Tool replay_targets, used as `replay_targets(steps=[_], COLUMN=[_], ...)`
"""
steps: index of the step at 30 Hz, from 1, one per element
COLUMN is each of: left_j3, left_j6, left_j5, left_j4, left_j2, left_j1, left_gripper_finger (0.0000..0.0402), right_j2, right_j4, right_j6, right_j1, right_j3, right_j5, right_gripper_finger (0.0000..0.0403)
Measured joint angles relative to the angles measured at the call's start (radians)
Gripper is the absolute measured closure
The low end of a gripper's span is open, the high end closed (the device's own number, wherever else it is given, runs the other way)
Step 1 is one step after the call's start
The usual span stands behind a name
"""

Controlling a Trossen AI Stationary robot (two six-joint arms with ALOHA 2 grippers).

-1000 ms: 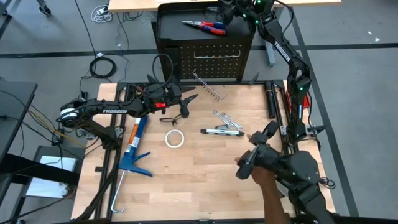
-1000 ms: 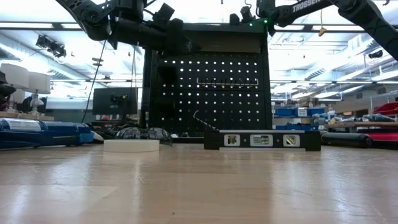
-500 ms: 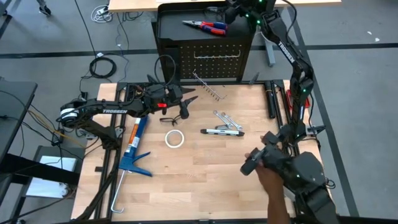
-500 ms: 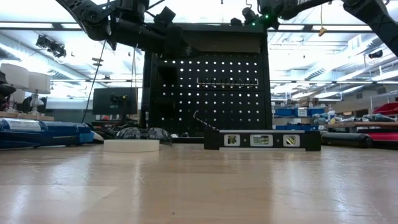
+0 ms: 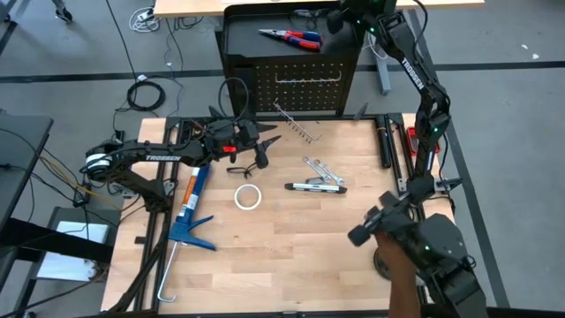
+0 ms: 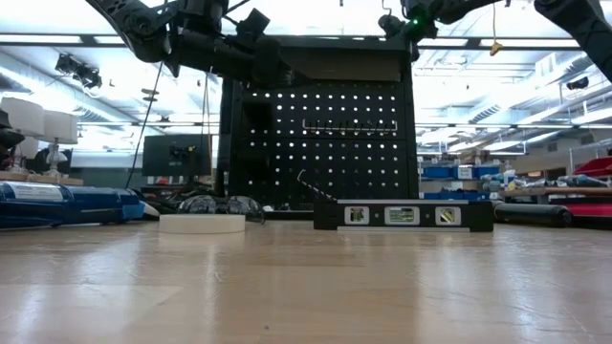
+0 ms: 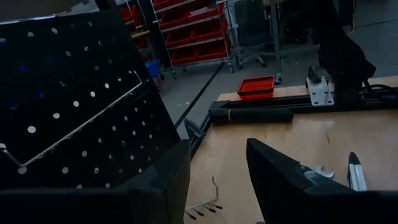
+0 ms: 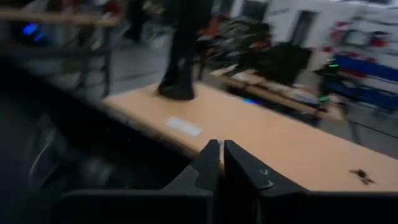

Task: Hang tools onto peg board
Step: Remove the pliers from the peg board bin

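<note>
The peg board stands upright at the table's far edge. Red-and-blue-handled pliers lie flat on its black tray-like top. Two silver wrenches, a black-and-silver bar and black-framed safety glasses lie on the table. My right gripper hangs shut over the tray's right far corner, to the right of the pliers, holding nothing. My left gripper hovers open by the board's left front, above the glasses, with nothing between its fingers.
A blue caulking gun and a white tape roll lie on the table's left half. A silver hook rail lies by the board's foot. Another rail hangs on the board. A person's arm reaches in at the near right.
My right gripper has drifted toward the table's right edge above the tray, away from the pliers, and has turned as it went. The pliers have stayed flat on the tray. The person's arm at the near right has moved to the right.
</note>
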Motion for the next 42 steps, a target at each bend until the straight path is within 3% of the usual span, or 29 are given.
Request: replay_targets(steps=[7,15,20,23,26,34,38,42], left_j3=[0.000,0.000,0.000,0.000,0.000,0.000,0.000,0.000], left_j6=[0.000,-0.001,-0.007,-0.021,-0.059,-0.040,-0.009,0.002], left_j5=[0.000,0.000,0.000,0.000,0.001,0.010,0.010,0.010], left_j4=[0.016,0.019,0.026,0.036,0.044,0.079,0.085,0.085], left_j2=[0.000,0.000,0.000,0.000,0.000,0.000,0.000,0.000], left_j1=[0.000,0.000,0.000,0.000,-0.001,-0.044,-0.071,-0.086], left_gripper_finger=[0.0241,0.0241,0.0241,0.0241,0.0241,0.0241,0.0241,0.0241], right_j2=[0.002,0.001,0.001,0.001,0.001,0.024,0.036,0.052], right_j4=[-0.051,0.028,0.245,0.366,0.423,0.437,0.505,0.595], right_j6=[-0.025,0.220,0.358,0.374,0.285,0.086,-0.111,-0.313], right_j1=[0.001,-0.042,-0.051,-0.024,0.018,0.141,0.177,0.183], right_j3=[-0.001,-0.001,-0.001,-0.001,-0.001,-0.002,-0.002,-0.001], right_j5=[-0.283,-0.691,-0.707,-0.632,-0.486,0.182,0.405,0.540], right_gripper_finger=[0.0389,0.0378,0.0380,0.0380,0.0380,0.0390,0.0395,0.0394])
